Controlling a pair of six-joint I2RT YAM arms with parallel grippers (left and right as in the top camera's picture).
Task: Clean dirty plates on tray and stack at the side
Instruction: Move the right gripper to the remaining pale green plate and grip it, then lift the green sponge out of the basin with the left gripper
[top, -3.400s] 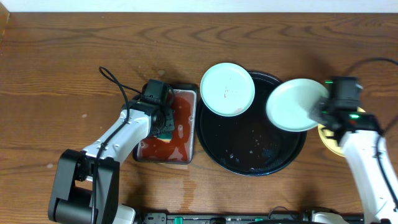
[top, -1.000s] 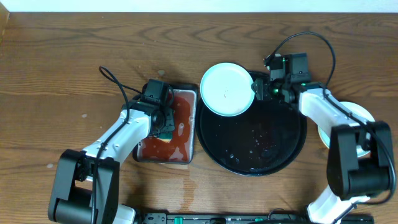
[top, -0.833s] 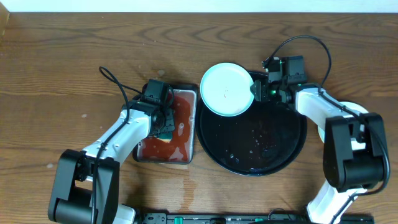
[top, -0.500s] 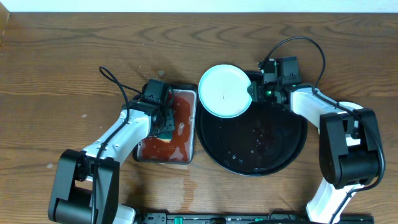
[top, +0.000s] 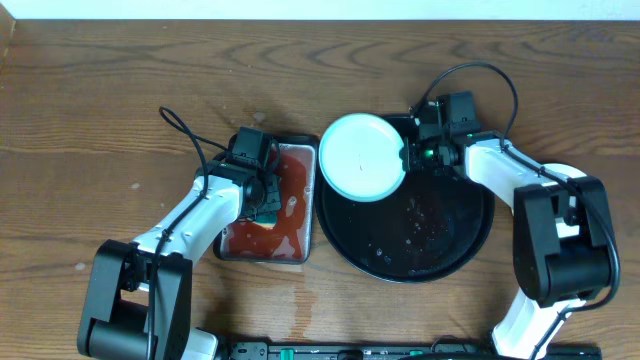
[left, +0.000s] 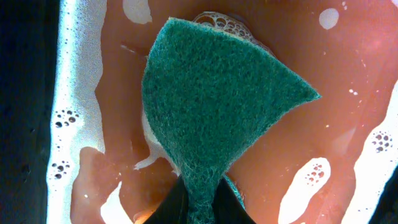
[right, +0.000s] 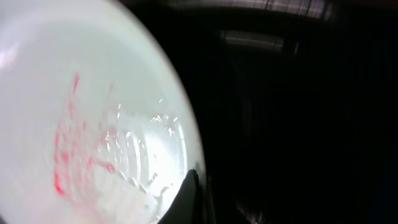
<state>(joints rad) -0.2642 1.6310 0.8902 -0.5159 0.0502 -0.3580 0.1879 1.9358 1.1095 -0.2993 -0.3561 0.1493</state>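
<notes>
A pale plate (top: 362, 158) with red smears (right: 68, 155) lies over the upper-left rim of the round black tray (top: 400, 255). My right gripper (top: 408, 153) is shut on the plate's right edge. In the right wrist view a dark finger (right: 189, 193) lies on the rim and the other is hidden beneath. My left gripper (top: 262, 195) is shut on a green sponge (left: 217, 106), which hangs over red, foamy liquid. Another pale plate (top: 575, 180) lies on the table at the far right, partly hidden by my right arm.
A small rectangular black tray (top: 243, 250) of red liquid sits just left of the round tray, under my left gripper. Droplets dot the round tray's floor (top: 415, 225). A cable loops above my right wrist (top: 470, 72).
My right gripper moved left along the tray's top and shut on the plate's rim. The plate shifted slightly down. The left arm and sponge stayed still.
</notes>
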